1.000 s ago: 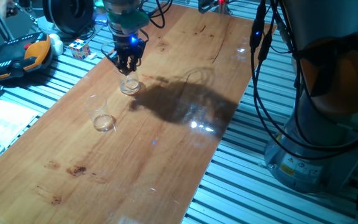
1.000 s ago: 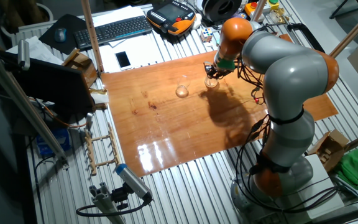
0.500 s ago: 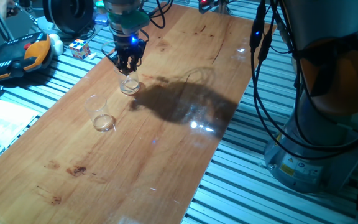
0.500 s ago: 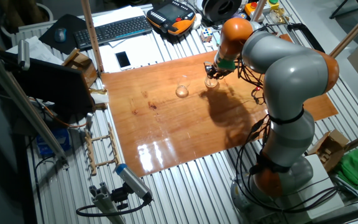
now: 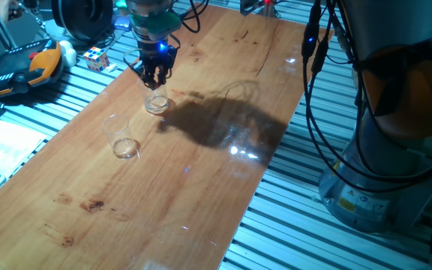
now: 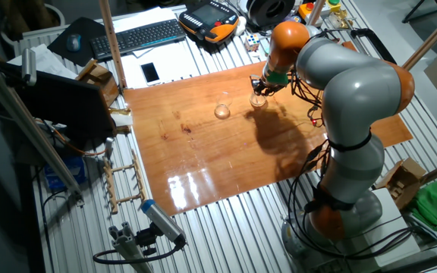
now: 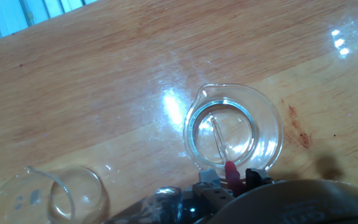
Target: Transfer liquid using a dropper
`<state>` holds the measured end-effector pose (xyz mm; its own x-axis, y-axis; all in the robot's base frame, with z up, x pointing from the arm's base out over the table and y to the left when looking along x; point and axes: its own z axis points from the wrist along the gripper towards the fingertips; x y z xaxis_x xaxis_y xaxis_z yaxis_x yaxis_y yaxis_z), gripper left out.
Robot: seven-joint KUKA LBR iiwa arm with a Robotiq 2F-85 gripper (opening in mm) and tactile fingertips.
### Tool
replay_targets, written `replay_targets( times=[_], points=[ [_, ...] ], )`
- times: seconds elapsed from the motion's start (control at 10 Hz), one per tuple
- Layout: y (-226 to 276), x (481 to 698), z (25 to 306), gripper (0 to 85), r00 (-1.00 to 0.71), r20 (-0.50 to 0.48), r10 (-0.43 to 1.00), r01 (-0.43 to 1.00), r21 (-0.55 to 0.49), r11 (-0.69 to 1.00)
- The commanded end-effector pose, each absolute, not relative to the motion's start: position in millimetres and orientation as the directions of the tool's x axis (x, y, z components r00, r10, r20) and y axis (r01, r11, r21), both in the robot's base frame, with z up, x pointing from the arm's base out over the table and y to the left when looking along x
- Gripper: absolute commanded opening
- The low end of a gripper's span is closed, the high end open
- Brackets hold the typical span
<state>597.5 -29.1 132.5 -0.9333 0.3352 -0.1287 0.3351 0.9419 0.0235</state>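
Observation:
My gripper hangs straight over a small clear cup near the far end of the wooden board, also seen in the other fixed view as gripper and cup. In the hand view the gripper is shut on the dropper. Its red end sits between the fingers and its thin clear tube reaches down into the cup. A shallow layer of liquid glints at the cup's bottom. A second clear cup stands apart, nearer the board's left edge.
A Rubik's cube and an orange-black teach pendant lie off the board to the left. A keyboard and phone sit beyond it. The arm's base and black cables stand to the right.
The gripper with the dropper has shifted a touch sideways over the cup. Both cups stay where they were.

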Motion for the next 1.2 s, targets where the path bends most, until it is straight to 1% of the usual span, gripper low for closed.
replay_targets(
  times=[0.0, 1.1],
  points=[
    [-29.2, 597.4, 132.6, 32.3, -0.933, -0.129, 0.335, 0.335, 0.022, 0.942],
    [-29.5, 595.8, 127.3, 32.0, -0.933, -0.133, 0.334, 0.333, 0.025, 0.942]
  ],
)
